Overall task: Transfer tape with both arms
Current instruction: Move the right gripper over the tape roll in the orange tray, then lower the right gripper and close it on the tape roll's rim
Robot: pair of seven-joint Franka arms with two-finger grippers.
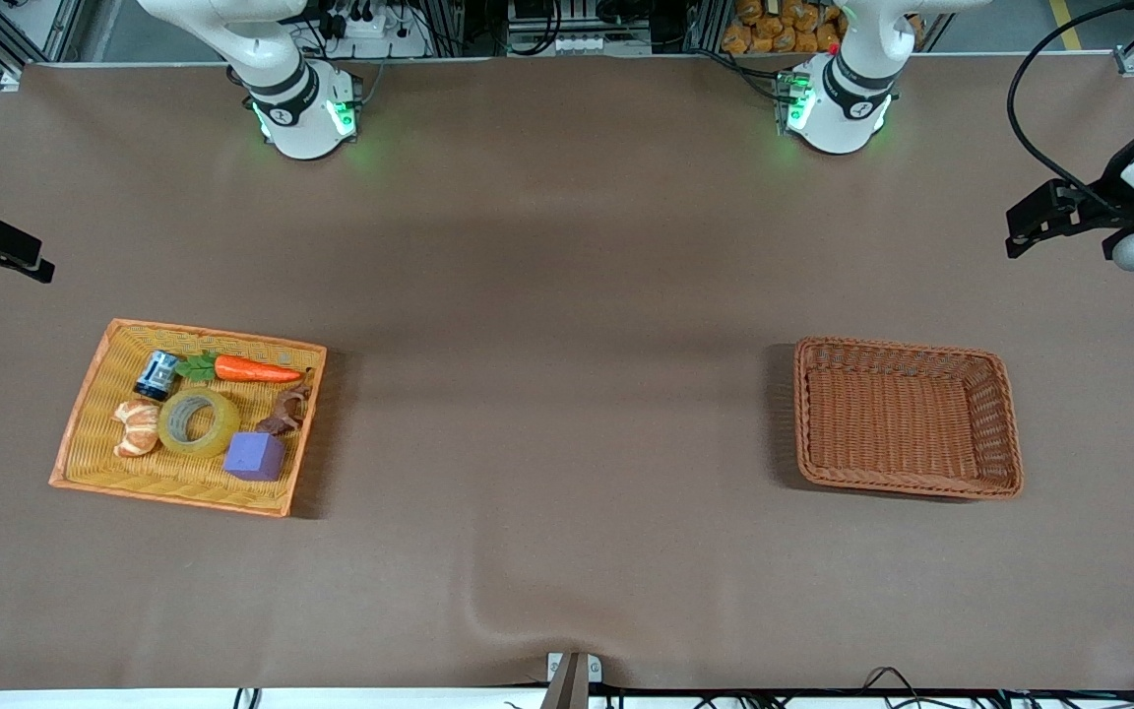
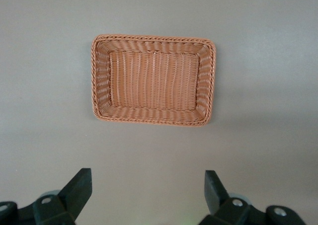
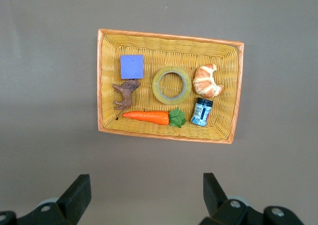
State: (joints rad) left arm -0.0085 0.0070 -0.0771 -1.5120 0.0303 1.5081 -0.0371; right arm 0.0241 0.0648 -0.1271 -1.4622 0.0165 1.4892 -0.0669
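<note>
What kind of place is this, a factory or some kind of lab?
Most likely a robotics lab: two arm bases bolted along a brown-covered table, with toy items such as the tape in a yellow tray, and an empty wicker basket.

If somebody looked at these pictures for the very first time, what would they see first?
Probably the yellow tray toward the right arm's end of the table, packed with colourful things: the tape in the middle, an orange carrot, a purple cube and a croissant. Next, the brown wicker basket toward the left arm's end, with nothing in it. The right gripper waits open, high above the tray, and the left gripper waits open above the basket.
</note>
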